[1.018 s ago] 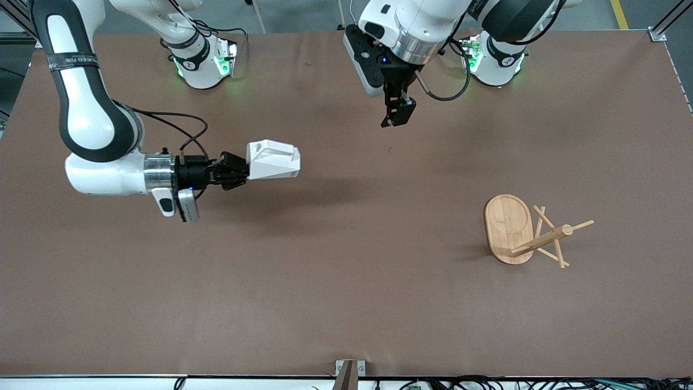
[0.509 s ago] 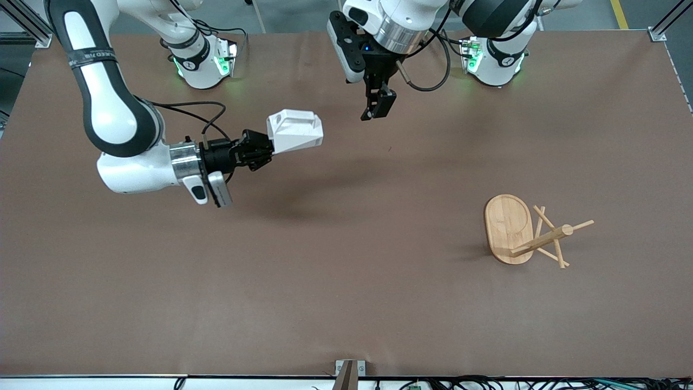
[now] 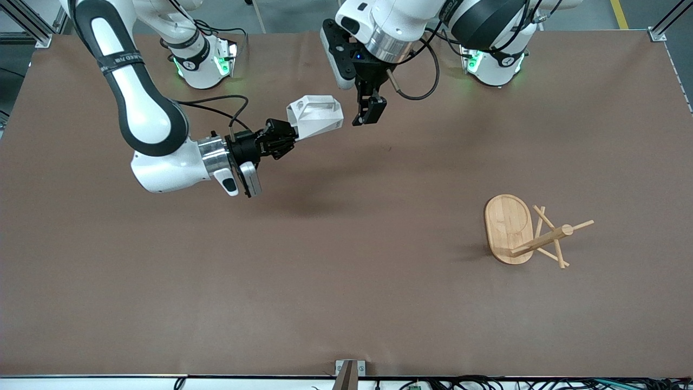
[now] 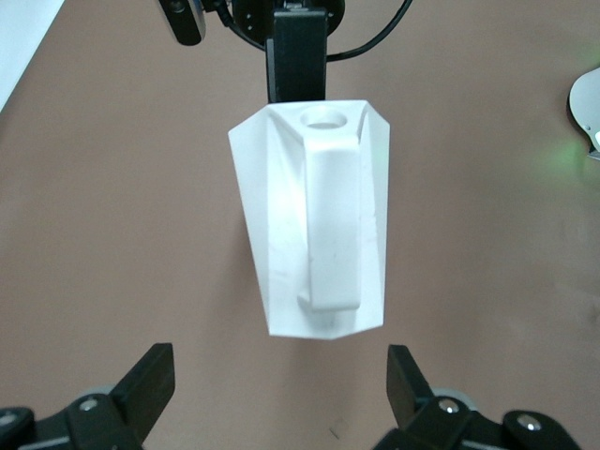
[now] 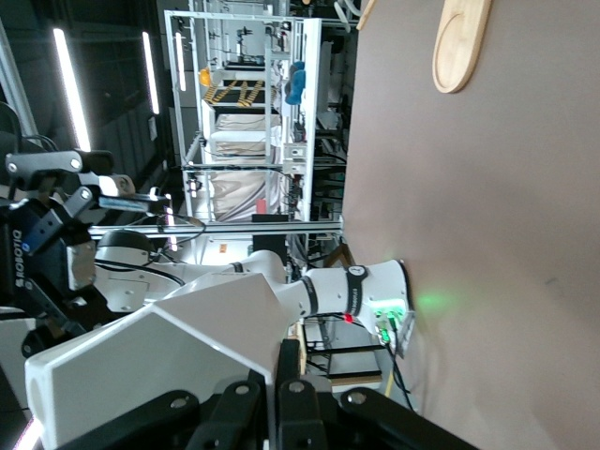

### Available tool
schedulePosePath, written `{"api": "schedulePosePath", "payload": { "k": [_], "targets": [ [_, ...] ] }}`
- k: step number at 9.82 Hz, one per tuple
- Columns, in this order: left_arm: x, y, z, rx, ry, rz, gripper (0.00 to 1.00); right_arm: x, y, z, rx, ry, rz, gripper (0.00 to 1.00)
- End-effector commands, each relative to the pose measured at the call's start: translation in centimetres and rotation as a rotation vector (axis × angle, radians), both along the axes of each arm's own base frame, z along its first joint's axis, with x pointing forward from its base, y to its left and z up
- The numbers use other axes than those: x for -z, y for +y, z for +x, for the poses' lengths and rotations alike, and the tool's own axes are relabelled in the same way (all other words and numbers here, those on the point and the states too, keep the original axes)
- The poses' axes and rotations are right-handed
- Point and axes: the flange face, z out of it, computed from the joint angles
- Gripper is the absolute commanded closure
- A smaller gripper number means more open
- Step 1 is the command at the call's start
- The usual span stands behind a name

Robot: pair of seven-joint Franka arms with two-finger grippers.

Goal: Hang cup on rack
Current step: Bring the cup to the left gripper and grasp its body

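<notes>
The cup [image 3: 315, 116], clamped in the right gripper [image 3: 286, 136] jaws, faces the left gripper's [image 3: 369, 111] spread jaws.

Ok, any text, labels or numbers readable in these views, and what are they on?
No text reads reliably.
Black band on the right arm: white lettering, too blurred to read.
Band on the left arm: letters cut off, unreadable.
Base collars: a small white mark, too small to read.
Black robot part: white sideways lettering, not legible.
Cup and rack: no markings.
</notes>
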Motion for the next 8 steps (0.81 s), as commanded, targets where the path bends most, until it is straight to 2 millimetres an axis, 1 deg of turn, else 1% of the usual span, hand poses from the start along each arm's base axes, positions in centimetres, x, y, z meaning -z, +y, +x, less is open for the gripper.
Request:
{"api": "schedulePosePath", "payload": {
  "k": [1, 2, 4, 5, 6, 7, 8],
  "targets": [
    [2.0, -0.2, 0.0, 0.019, 0.003, 0.028, 0.0, -1.5, 2.2, -0.1, 0.054, 0.037, 0.088, 0.99],
    [2.0, -0.2, 0.0, 0.02, 0.004, 0.029, 0.0, -1.4, 2.7, 0.0, 0.082, 0.04, 0.089, 0.99],
    [2.1, -0.2, 0.0, 0.017, 0.007, 0.029, 0.0, -1.8, 4.5, -0.1, 0.128, 0.058, 0.116, 0.99],
    [2.1, -0.3, -0.1, 0.023, 0.005, 0.029, 0.0, -2.1, 4.5, 0.3, 0.144, 0.05, 0.115, 0.99],
    [2.5, -0.3, 0.2, 0.028, 0.013, 0.029, 0.02, -2.1, 4.9, 0.1, 0.14, 0.051, 0.115, 0.99],
    [2.5, -0.2, 0.3, 0.031, 0.008, 0.032, 0.18, -2.1, 5.0, 0.1, 0.14, 0.051, 0.114, 0.99],
    [2.6, -0.3, 0.3, 0.034, -0.003, 0.042, 0.49, -2.1, 5.1, 0.1, 0.148, 0.049, 0.107, 0.99]
  ]
}}
